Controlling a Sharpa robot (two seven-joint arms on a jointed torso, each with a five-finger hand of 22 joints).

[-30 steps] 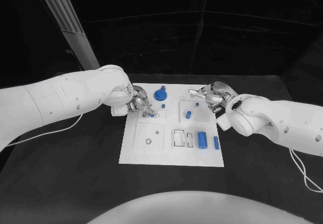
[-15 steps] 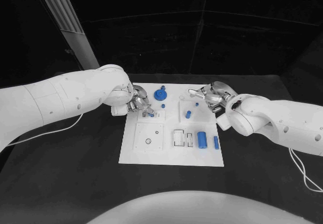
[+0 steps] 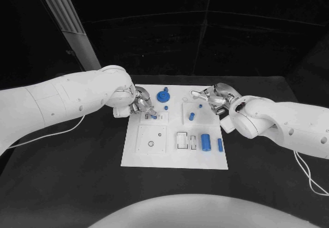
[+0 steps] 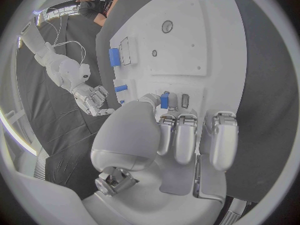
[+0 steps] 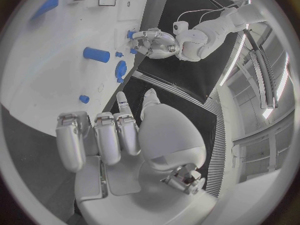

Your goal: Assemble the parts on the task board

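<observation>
The white task board (image 3: 175,156) lies in the middle of the black table. My left hand (image 3: 140,105) hovers over its far left part and pinches a small blue part (image 4: 164,99) between thumb and fingers, just above a slot. Over the board's far right corner, my right hand (image 3: 214,99) holds nothing, fingers apart (image 5: 122,104), beside a small blue peg (image 5: 84,99). A blue round knob (image 3: 163,96) stands at the far edge. A short blue peg (image 3: 192,115) sits mid-board. A thick blue cylinder (image 3: 206,140) and a slim one (image 3: 220,145) lie at the right.
Empty white sockets (image 3: 182,140) and a raised square plate with a ringed hole sit on the board's near half. A pale post (image 3: 75,35) rises at the table's back left. White cables (image 3: 48,135) trail from both arms over the black table.
My right hand has edged slightly inward over the board's far right corner. My left hand keeps its pinch on the small blue part in nearly the same spot.
</observation>
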